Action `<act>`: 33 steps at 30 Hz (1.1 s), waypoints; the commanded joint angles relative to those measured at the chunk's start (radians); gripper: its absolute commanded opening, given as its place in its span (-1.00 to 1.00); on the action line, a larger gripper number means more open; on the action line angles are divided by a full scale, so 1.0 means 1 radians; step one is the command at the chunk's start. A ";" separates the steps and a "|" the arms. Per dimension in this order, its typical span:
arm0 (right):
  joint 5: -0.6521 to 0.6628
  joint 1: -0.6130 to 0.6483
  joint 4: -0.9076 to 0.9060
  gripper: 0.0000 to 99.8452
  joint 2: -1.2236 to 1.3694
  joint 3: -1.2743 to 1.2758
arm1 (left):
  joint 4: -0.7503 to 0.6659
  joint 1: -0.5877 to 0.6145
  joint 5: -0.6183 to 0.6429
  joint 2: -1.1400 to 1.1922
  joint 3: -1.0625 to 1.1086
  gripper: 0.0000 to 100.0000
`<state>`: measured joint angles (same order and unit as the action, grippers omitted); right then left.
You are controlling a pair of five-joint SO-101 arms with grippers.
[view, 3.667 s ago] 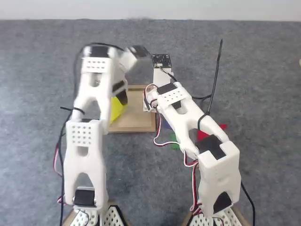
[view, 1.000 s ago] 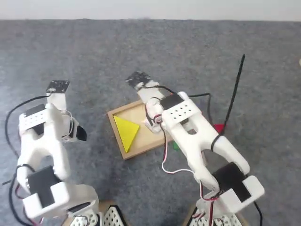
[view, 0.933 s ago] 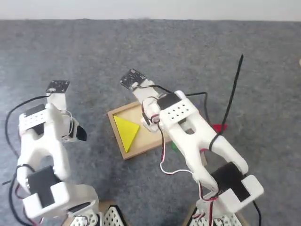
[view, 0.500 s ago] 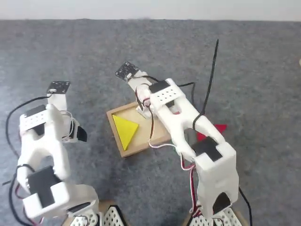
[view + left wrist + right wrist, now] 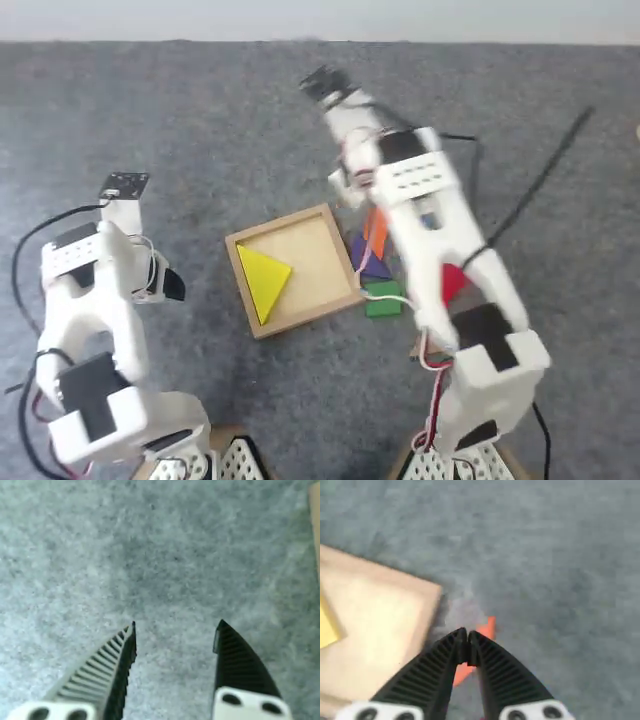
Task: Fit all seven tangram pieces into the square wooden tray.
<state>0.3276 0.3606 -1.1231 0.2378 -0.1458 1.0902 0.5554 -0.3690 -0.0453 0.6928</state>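
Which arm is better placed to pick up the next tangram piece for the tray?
Right. The right end effector, shut, sits above the orange piece beside the tray, and the purple piece and green piece lie on that side. The left end effector is open over carpet, on the tray's other side.

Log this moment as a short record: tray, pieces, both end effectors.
surface: grey carpet
tray: square, wooden, between the arms
in tray: yellow triangle alone
beside tray, right arm's side: orange piece, purple piece, green piece, red piece partly under the arm
left end effector: open, empty, over bare carpet
right end effector: shut, nothing seen between its fingers, above the orange piece near a tray corner
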 commanded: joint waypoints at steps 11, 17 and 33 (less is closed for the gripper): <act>-0.032 -0.105 -0.097 0.68 -0.025 -0.166 | -0.017 -0.008 -0.014 -0.012 -0.004 -0.51; -0.061 -0.071 -0.061 0.85 -0.162 -0.032 | -0.017 -0.008 -0.014 -0.012 -0.004 -0.51; 0.080 0.005 0.182 0.73 -0.366 0.361 | -0.017 -0.008 -0.014 -0.012 -0.004 -0.51</act>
<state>0.3798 0.3529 -0.9344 -0.0598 0.2133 1.0902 0.5554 -0.3690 -0.0453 0.6928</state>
